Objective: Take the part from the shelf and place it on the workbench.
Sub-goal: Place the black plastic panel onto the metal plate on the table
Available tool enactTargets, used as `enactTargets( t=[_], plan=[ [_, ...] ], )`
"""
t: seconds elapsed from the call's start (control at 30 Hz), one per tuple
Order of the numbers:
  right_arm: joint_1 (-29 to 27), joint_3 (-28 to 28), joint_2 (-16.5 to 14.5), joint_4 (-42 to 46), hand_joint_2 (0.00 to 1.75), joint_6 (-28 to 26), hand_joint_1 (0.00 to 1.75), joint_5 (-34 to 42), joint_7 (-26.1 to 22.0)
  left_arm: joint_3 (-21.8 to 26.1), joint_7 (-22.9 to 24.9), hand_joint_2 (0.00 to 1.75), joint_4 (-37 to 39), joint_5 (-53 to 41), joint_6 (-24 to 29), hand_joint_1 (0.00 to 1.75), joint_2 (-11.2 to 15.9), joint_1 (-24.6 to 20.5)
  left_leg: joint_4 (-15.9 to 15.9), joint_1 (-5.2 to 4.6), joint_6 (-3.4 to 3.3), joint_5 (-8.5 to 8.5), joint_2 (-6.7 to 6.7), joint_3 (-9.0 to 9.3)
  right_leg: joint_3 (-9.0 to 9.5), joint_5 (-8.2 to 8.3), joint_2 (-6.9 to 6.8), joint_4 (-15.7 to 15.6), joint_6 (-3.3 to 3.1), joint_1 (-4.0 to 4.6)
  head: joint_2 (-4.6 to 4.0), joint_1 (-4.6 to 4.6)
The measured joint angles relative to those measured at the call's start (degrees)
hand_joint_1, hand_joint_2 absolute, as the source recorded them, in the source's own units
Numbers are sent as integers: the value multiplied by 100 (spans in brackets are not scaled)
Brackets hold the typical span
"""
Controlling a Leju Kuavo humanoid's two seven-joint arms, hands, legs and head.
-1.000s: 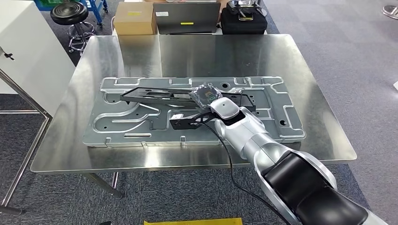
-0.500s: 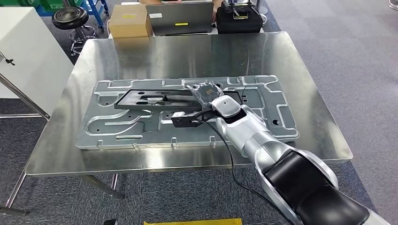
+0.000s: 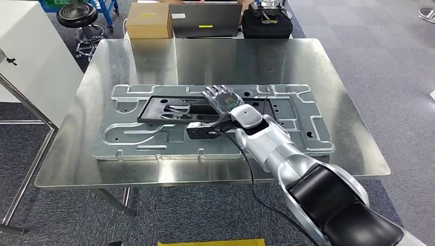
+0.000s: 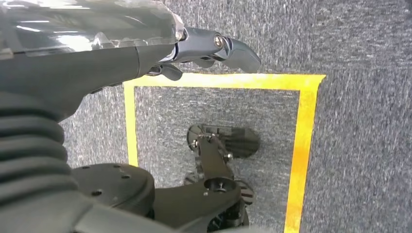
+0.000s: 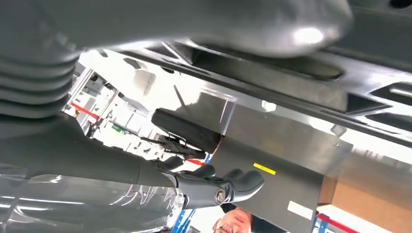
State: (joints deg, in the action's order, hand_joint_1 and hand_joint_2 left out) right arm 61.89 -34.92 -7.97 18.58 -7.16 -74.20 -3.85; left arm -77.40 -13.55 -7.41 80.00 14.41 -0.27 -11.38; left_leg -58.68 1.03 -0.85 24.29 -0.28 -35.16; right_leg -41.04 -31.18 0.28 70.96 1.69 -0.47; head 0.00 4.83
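Placement step, judged close to done. Black part (image 3: 200, 108) lying flat at frame centre on the grey metal plate (image 3: 128, 136), which rests on the steel workbench (image 3: 338, 97). Right hand (image 3: 221, 100) over the part's middle, fingers spread and reaching toward the upper left of the frame; released, nothing gripped. Contact between palm and part not resolvable from the head view; looks touching or just above. Right wrist view: thumb and dark fingers (image 5: 233, 187) apart, with the part's dark top face close by. Left hand (image 4: 214, 46) hanging toward grey carpet and a yellow taped square (image 4: 301, 145), fingers loosely apart, holding nothing. Behind the workbench, upper centre: cardboard box (image 3: 149, 20), laptop (image 3: 205, 19), black case (image 3: 267, 23); stool (image 3: 77, 14) at upper left. Next move, as a judgement: lift the right hand straight up and draw it back without dragging the part, then check that the part sits level inside the plate's outline.
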Motion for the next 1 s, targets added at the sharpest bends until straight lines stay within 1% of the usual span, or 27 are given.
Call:
enactTargets(
  t=[0.03,0.07,0.1,0.13,0.17,0.2,0.23,0.27,0.3,0.37,0.4,0.43,0.5,0.53,0.57,0.6,0.63,0.67,0.7,0.73,0.77,0.83,0.87,0.9,0.93,0.97,1.0],
  plan=[
    [-17,3,2,-1,0,1,0,0,2,0,-2,0,0,0,-7,0,1,4,-1,-2,-2,0,0,-1,-142,-97,0,304,7,-2,0,0],
    [-33,5,3,-2,0,1,0,0,3,0,-2,0,0,0,-11,0,0,7,-1,-3,-4,0,-2,-1,-202,-90,0,427,4,-2,0,0],
    [-42,9,5,-2,0,1,0,0,4,0,-2,0,0,0,-15,0,0,10,-2,-4,-3,0,-4,3,-148,27,0,313,-8,-1,0,0],
    [-41,14,6,-1,0,1,0,0,4,0,-2,0,0,0,-17,0,-1,10,-3,-6,0,2,-7,10,9,220,0,-10,-31,2,0,0],
    [-31,18,6,1,0,0,0,0,4,0,-2,0,0,0,-18,0,-4,9,-3,-8,7,5,-8,16,215,408,0,-440,-64,11,0,0],
    [-18,22,6,3,0,0,0,0,4,0,-2,0,0,0,-18,0,-6,6,-7,-19,23,9,-9,17,397,546,-2,-816,-94,27,0,0],
    [-7,24,5,4,0,-1,0,0,4,0,-2,0,0,0,-18,0,-8,5,-7,-27,44,10,-8,15,520,622,-2,-1077,-120,45,0,0],
    [-1,25,6,3,0,0,0,0,4,0,-2,0,0,0,-18,0,-10,5,-3,-31,72,9,-8,11,573,636,-2,-1200,-142,62,0,0],
    [0,26,9,3,0,0,0,0,4,0,-2,0,0,0,-18,0,-11,6,6,-34,104,4,-8,11,577,637,-1,-1216,-159,76,0,0],
    [2,26,13,9,0,-1,0,1,7,0,-2,0,0,-1,-19,0,-10,9,-2,-34,165,30,-6,7,598,668,-5,-1266,-220,47,0,0],
    [7,26,14,14,0,-1,0,2,8,0,-2,0,0,-1,-19,0,-9,7,-101,-35,194,106,-5,-32,612,687,-11,-1298,-256,28,0,0],
    [10,26,12,19,0,-1,0,2,8,0,-2,0,0,-1,-19,0,-8,6,-320,-34,219,243,-4,-125,627,702,-17,-1326,-286,10,0,0],
    [3,26,10,21,0,0,0,2,7,-1,-2,0,0,-1,-18,0,-8,9,-1065,-21,263,610,-3,-455,630,705,-23,-1333,-313,13,0,0],
    [-9,26,10,20,0,1,0,2,7,-2,-2,0,0,-1,-18,0,-9,15,-1412,-16,281,734,-3,-618,628,704,-23,-1330,-315,16,0,0],
    [-21,26,10,20,0,1,0,2,6,-2,-2,0,0,-1,-18,0,-9,20,-1598,-11,294,760,-2,-711,626,703,-23,-1327,-314,16,0,0],
    [-29,26,10,20,0,1,0,2,5,-2,-2,0,0,-1,-18,0,-9,24,-1554,-5,302,670,-1,-694,625,699,-21,-1320,-310,15,0,0],
    [-30,26,10,20,0,1,0,1,5,-2,-1,0,0,-1,-19,0,-8,23,-1269,3,303,482,1,-562,626,690,-18,-1306,-299,13,0,0],
    [-28,26,10,22,0,2,0,0,3,-2,4,0,0,0,-22,0,-5,20,-855,13,299,277,5,-370,625,675,-15,-1284,-280,10,0,0],
    [-23,26,11,25,0,3,0,0,2,-2,10,0,0,4,-32,0,-3,15,-463,10,285,133,8,-180,614,656,-10,-1251,-253,20,0,0],
    [-20,26,11,27,0,6,0,-1,0,-2,19,0,0,10,-45,0,-2,13,-185,6,256,51,8,-47,601,643,-7,-1227,-224,29,0,0],
    [-20,26,10,31,0,9,0,-3,-2,-2,27,0,0,19,-58,0,-1,14,-57,-1,224,40,4,10,588,637,-5,-1210,-196,39,0,0],
    [-23,26,7,34,0,12,0,-9,-2,-2,42,0,0,33,-77,0,-2,22,-37,-11,144,44,-6,12,577,642,-8,-1213,-138,45,0,0],
    [-23,26,5,36,0,12,0,-11,1,-2,49,0,0,39,-81,0,-3,25,-23,-6,110,30,-7,13,572,620,-11,-1192,-105,34,0,0],
    [-21,27,5,37,0,12,0,-13,4,-2,58,0,0,43,-85,0,-3,25,-10,0,73,18,-6,17,539,552,-14,-1110,-73,26,0,0],
    [-19,27,5,38,0,12,0,-14,7,-2,67,0,0,48,-89,0,-4,24,4,8,42,7,-4,20,460,428,-15,-924,-45,17,0,0],
    [-22,28,6,38,0,13,0,-15,10,-2,74,0,0,51,-93,0,-3,23,8,9,23,3,-2,20,327,257,-16,-624,-24,8,0,0],
    [-32,28,6,38,0,13,0,-16,11,-2,82,0,0,53,-99,0,-3,25,8,7,10,2,-1,16,147,71,-17,-238,-9,8,0,0]
  ],
)
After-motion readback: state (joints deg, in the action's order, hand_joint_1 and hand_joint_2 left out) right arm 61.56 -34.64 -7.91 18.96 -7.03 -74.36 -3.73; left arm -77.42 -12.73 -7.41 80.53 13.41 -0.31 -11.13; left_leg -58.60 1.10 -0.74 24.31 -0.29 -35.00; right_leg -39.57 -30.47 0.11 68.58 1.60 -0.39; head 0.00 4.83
